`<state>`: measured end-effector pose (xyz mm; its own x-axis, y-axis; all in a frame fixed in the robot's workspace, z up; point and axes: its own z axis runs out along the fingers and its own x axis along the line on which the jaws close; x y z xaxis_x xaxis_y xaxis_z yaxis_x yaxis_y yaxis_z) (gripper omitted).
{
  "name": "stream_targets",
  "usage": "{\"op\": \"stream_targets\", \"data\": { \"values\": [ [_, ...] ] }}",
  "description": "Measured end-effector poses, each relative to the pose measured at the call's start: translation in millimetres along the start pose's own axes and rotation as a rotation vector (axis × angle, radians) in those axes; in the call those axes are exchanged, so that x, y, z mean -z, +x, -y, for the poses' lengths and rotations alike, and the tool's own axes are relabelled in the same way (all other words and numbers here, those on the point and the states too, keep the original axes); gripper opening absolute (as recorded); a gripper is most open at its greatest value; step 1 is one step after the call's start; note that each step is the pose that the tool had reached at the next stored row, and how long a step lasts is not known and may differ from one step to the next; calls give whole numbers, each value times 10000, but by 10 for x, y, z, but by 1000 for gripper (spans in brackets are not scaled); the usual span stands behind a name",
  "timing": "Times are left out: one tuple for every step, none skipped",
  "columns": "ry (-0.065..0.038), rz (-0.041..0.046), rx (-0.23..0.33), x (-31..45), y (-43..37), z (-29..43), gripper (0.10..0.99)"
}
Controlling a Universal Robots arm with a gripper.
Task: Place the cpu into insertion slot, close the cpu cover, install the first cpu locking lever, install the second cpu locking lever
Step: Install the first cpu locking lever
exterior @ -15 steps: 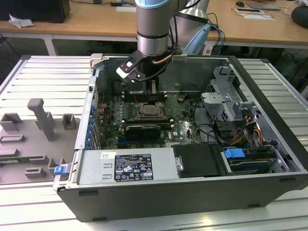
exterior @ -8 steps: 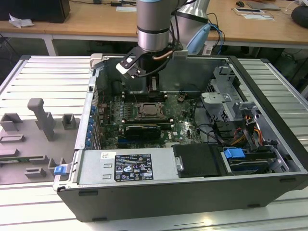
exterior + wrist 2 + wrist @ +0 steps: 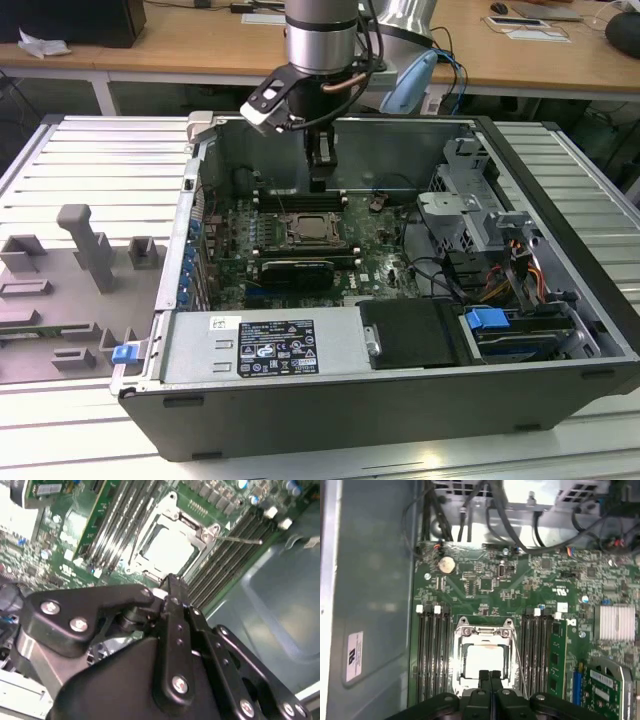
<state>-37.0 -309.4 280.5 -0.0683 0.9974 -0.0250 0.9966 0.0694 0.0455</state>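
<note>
We have open air straight above the cpu cover (image 3: 484, 630), where the gripper (image 3: 319, 183) hangs with its fingers (image 3: 483, 677) pressed together. Low memory slots (image 3: 431, 655) flank the cover on both sides, and a thin lever rod (image 3: 239, 540) juts over one bank. The case's far wall (image 3: 400, 150) stands close behind the arm. Cables (image 3: 440, 275) and the drive cage (image 3: 470, 205) crowd the exterior view's right.

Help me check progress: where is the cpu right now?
In the first wrist view the cpu lies on the board, framed by the cover, between two banks of memory slots and close to the pincer.
</note>
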Motion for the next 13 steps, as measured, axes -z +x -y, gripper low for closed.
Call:
{"op": "stream_targets", "data": {
  "values": [
    [-6, -10, 206, 0, 0, 0, 106],
    [-10, -20, 430, 0, 0, 0, 106],
    [-21, -39, 843, -1, 0, 0, 106],
    [-26, -47, 1023, -3, 0, 0, 106],
    [-32, -57, 1247, -4, 0, 0, 106],
    [-39, -70, 1554, -6, 0, 1, 106],
    [-41, -77, 1620, -6, -1, 3, 106],
    [-43, -81, 1692, -7, -1, 4, 106],
    [-48, -89, 1825, -9, -1, 11, 106],
    [-51, -97, 2013, -11, -1, 12, 106],
    [-55, -103, 2176, -11, -1, 12, 106],
    [-59, -112, 2371, -13, -1, 12, 106],
    [-65, -121, 2566, -14, -1, 12, 106]
  ]
}}
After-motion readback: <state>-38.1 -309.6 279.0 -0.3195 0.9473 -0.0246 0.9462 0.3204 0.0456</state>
